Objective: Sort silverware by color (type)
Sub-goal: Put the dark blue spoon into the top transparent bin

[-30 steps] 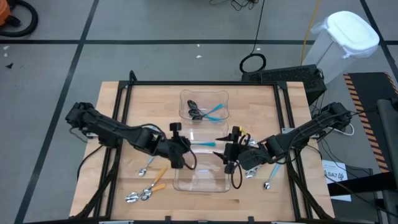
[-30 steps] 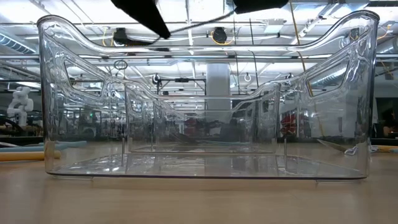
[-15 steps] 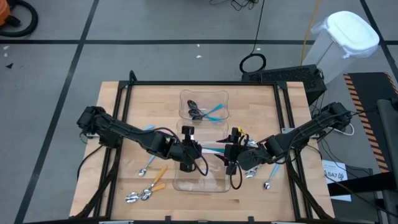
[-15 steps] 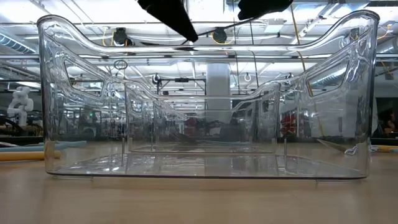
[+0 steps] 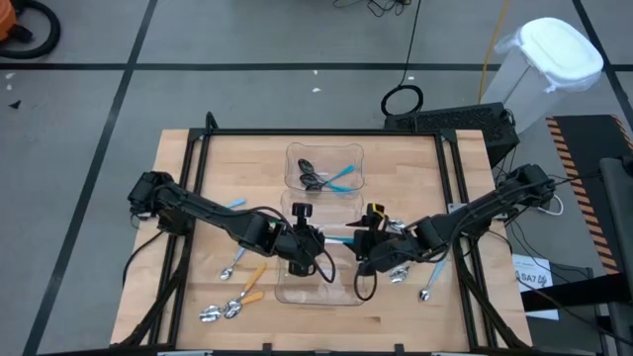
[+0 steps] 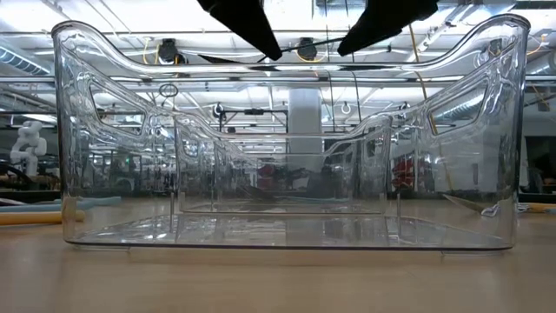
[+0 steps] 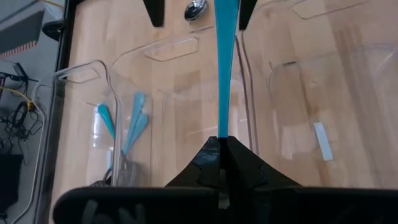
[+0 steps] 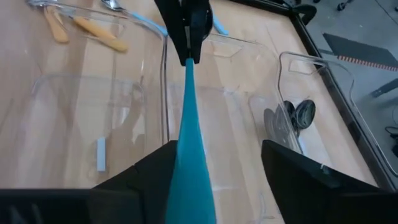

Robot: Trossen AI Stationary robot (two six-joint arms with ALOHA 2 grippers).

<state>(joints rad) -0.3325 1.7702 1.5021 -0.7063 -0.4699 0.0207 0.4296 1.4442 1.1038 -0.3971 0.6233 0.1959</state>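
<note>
Light-blue plastic marks the spoon handle [image 7: 221,74] that my left gripper [image 7: 222,144] pinches at one end, its two dark fingers pressed tight together on it. From the left wrist view the handle runs straight away from those fingers toward my right gripper [image 8: 208,162], whose two fingers [image 8: 301,174] stand wide apart on either side of the handle's other end without closing on it. From the high view I see both grippers meeting above the table's middle, the left gripper [image 5: 303,240] and the right gripper [image 5: 362,244] facing each other over the near clear bin [image 5: 318,287]. The far clear bin [image 5: 324,167] holds dark-bowled spoons with light-blue handles [image 5: 341,178]. On the wooden table [image 5: 415,178] beside my left arm lie orange-handled spoons [image 5: 252,281] and a blue-handled spoon [image 5: 233,264]; beside my right arm lies another spoon [image 5: 427,284]. In the low view the near bin [image 6: 287,139] fills the picture, with both grippers' dark fingers above its rim.
</note>
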